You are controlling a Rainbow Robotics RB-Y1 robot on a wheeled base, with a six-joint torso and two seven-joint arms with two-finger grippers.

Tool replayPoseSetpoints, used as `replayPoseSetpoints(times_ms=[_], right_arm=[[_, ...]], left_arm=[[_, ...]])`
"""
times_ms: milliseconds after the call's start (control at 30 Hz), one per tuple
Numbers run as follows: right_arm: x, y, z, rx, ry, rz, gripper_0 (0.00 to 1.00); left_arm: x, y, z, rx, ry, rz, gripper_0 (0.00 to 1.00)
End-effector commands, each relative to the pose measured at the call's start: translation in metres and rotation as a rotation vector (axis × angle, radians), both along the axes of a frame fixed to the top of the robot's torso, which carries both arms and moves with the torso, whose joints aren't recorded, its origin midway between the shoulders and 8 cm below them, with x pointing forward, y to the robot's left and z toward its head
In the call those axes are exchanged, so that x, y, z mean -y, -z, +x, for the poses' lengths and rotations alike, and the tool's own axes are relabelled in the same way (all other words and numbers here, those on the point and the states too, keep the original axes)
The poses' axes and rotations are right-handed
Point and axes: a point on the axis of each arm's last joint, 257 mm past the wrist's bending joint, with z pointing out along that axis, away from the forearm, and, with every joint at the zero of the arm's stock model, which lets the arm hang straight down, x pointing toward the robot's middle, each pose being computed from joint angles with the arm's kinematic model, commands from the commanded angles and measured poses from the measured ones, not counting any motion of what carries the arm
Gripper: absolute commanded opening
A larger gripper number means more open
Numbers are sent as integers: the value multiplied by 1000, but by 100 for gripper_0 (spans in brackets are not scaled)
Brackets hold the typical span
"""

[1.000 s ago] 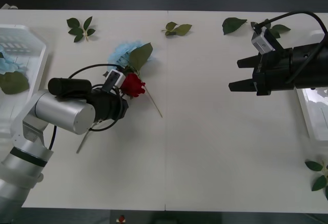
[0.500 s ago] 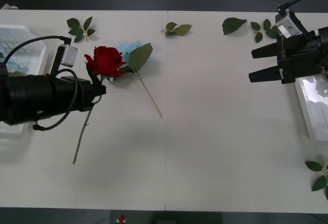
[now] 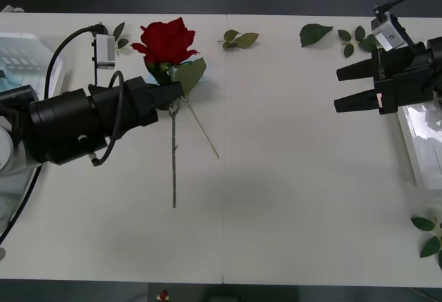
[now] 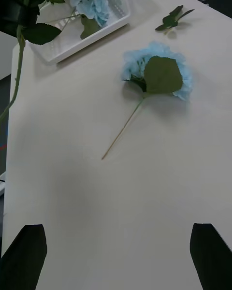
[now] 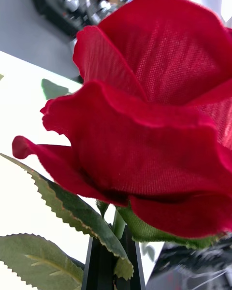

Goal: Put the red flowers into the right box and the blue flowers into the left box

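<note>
My left gripper (image 3: 176, 91) is shut on the stem of a red flower (image 3: 166, 41) and holds it above the table's left half. The bloom (image 5: 154, 116) stands up and the long stem (image 3: 173, 171) hangs down. A blue flower (image 4: 133, 63) lies on the table behind it with a big leaf over it and its thin stem (image 3: 204, 133) pointing toward me. The left box (image 4: 89, 35) holds another blue flower (image 4: 94, 2). My right gripper (image 3: 337, 89) hovers open at the right, next to the right box (image 3: 414, 151).
Loose green leaf sprigs lie along the far edge (image 3: 238, 38), (image 3: 314, 34), (image 3: 358, 39), one by the left box (image 3: 117, 31), and one at the near right corner (image 3: 429, 236). The wide middle of the table is bare.
My left gripper has lifted the red flower off the table and carried it up and to the right. The right arm has risen a little and is still moving slowly.
</note>
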Motion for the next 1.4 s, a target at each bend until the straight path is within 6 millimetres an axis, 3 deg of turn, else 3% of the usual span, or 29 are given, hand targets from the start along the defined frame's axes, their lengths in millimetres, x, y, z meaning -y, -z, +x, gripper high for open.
replayPoseSetpoints(times_ms=[33, 333, 433, 600, 833, 1167, 1400], right_arm=[[-23, 9, -17, -42, -36, 88, 86], [-37, 46, -61, -169, -19, 247, 86], [-49, 50, -75, -188, -21, 305, 86], [-70, 53, -82, -197, -17, 391, 86], [-99, 55, -63, -122, 18, 435, 86], [-139, 60, -50, -55, 36, 459, 86], [-166, 55, -43, -12, 45, 492, 86]], left_arm=[[36, -39, 9, 85, 8, -113, 0], [78, -47, 29, 80, -40, -202, 0], [86, -47, 32, 82, -55, -201, 0], [97, -52, 34, 80, -68, -220, 0], [97, -43, 39, 85, -94, -177, 0], [97, -29, 45, 86, -124, -109, 0], [110, -26, 38, 67, -94, -111, 0]])
